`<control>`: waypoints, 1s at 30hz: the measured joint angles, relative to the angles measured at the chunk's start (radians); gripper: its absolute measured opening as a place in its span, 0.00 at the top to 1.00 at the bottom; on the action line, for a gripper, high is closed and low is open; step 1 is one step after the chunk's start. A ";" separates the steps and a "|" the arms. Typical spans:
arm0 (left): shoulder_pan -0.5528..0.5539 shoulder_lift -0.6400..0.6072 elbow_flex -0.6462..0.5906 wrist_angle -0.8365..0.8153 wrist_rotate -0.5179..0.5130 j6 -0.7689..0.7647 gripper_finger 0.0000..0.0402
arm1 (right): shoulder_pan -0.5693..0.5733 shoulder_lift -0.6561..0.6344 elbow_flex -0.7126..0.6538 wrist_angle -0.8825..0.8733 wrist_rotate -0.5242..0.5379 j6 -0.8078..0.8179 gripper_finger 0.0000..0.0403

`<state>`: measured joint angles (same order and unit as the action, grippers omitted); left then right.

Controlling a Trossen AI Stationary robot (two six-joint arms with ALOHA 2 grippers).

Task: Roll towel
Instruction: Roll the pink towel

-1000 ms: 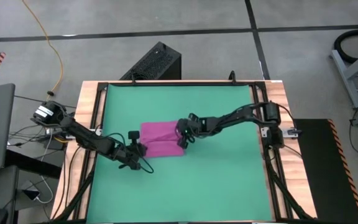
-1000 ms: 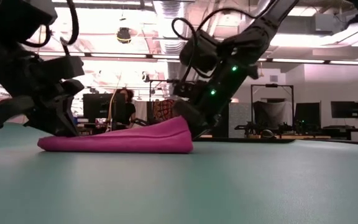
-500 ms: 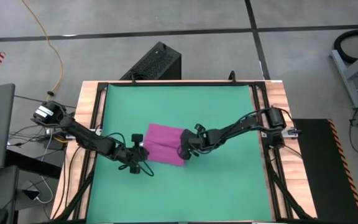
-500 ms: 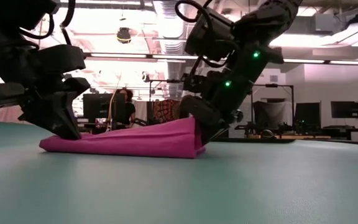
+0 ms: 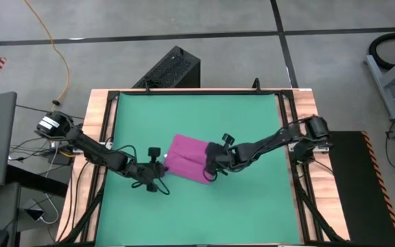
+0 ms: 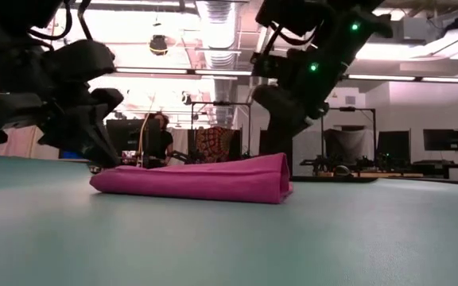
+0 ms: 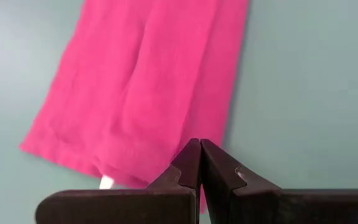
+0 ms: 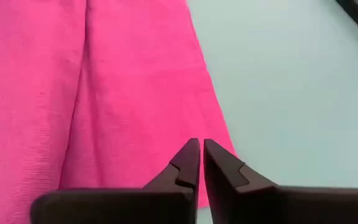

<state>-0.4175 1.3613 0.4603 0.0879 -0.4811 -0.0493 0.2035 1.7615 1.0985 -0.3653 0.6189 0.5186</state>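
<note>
1. Pincer positions, high view: the left pincer (image 5: 158,163) is seen at the towel's (image 5: 189,158) left end, the right pincer (image 5: 212,167) at its right end. The towel lies folded, near the middle of the green mat (image 5: 252,123) on the surface. Finger state cannot be judged from this height.
2. Low view: the towel (image 6: 205,178) is seen as a flat, layered bundle, thicker at its folded right end. Both arms stand over its ends. This thickness is not shown from above.
3. Left wrist view: the fingers (image 7: 188,163) are closed tip to tip over the towel's (image 7: 142,81) near edge; whether cloth is pinched cannot be told. A small white tag (image 7: 106,182) shows at the hem.
4. Right wrist view: the fingers (image 8: 191,158) are slightly open over the towel's (image 8: 104,93) edge; a hold is not confirmed.
5. Handling judgement: light, limp, thin cloth; likely to slide on the mat. A hold at both ends of one edge is judged best.
</note>
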 joint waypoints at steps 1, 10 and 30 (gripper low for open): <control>0.000 0.000 0.000 0.015 -0.010 0.006 1.00 | 0.007 -0.006 -0.001 0.003 0.002 -0.001 0.89; 0.012 -0.001 0.000 0.153 -0.073 0.124 1.00 | 0.183 -0.019 -0.066 0.312 0.136 -0.072 0.93; 0.195 -0.001 -0.006 0.210 0.147 0.149 1.00 | 0.114 0.250 -0.161 0.667 0.014 0.038 0.96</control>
<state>-0.2223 1.3605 0.4538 0.2979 -0.3344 0.0999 0.3176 2.0117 0.9370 0.3014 0.6325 0.5568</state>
